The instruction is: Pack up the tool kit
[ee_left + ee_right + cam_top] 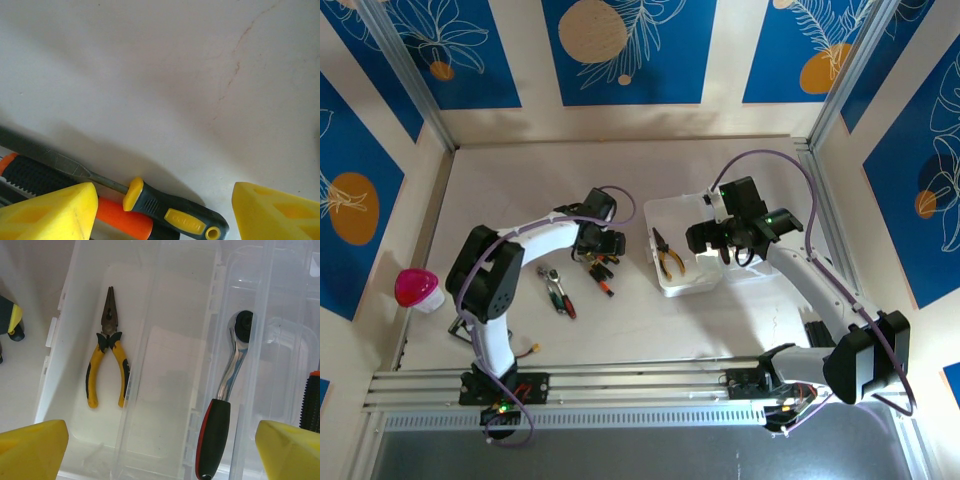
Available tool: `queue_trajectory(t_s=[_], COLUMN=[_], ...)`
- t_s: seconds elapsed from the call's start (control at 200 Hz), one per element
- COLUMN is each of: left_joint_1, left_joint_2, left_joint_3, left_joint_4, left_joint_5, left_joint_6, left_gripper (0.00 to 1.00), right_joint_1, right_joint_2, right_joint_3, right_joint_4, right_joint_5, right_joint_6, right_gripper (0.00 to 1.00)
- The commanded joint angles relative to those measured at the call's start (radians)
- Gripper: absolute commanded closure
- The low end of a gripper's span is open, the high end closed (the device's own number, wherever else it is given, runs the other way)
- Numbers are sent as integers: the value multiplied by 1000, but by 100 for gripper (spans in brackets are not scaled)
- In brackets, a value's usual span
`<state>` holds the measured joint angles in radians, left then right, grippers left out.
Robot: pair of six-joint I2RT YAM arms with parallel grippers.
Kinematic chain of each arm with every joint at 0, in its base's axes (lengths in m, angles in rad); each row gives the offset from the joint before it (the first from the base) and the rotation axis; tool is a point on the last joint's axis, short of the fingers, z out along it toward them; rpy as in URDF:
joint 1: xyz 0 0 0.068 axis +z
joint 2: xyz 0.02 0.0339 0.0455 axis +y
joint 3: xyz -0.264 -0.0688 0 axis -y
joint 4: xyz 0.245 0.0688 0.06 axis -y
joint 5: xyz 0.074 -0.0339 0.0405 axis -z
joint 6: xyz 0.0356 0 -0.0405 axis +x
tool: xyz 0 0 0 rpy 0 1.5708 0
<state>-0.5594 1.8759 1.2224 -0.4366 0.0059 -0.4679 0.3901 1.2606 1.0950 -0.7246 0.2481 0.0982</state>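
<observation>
The clear plastic case (692, 281) lies open right of centre. Yellow-handled pliers (668, 258) rest in its left half (107, 352). A ratchet wrench (227, 400) with a black and red grip lies in the neighbouring half, and a black-handled screwdriver (312, 402) shows at the right edge. My right gripper (723, 245) hovers open over the case (160, 460), holding nothing. My left gripper (598, 245) is open (162, 215) low over loose screwdrivers (601, 272) on the table. A black and yellow handle (175, 215) lies between its fingers, beside an orange one (120, 217).
A red-handled tool (557, 291) lies on the table left of the screwdrivers. A pink and white tub sits at the left wall. A small orange piece (533, 349) lies near the front rail. Walls enclose the white table (620, 180).
</observation>
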Motion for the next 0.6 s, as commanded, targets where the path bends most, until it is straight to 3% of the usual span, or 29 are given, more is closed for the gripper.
queue_trajectory(t_s=[0.0,0.415,0.595], left_joint_1=[-12,-13,-20], left_joint_2=[53,120,114], left_joint_3=[11,55,25], left_joint_4=[-30,-66,-111], left_joint_5=[17,27,-4], left_joint_6=[9,35,51], left_gripper=[28,29,37], right_joint_1=[-8,-16,-18], right_joint_2=[-2,-13,-15], right_joint_3=[-20,-29,-30], right_joint_4=[7,6,5], right_joint_5=[-35,-36,-43], right_joint_6=[1,1,4], right_gripper=[4,4,4])
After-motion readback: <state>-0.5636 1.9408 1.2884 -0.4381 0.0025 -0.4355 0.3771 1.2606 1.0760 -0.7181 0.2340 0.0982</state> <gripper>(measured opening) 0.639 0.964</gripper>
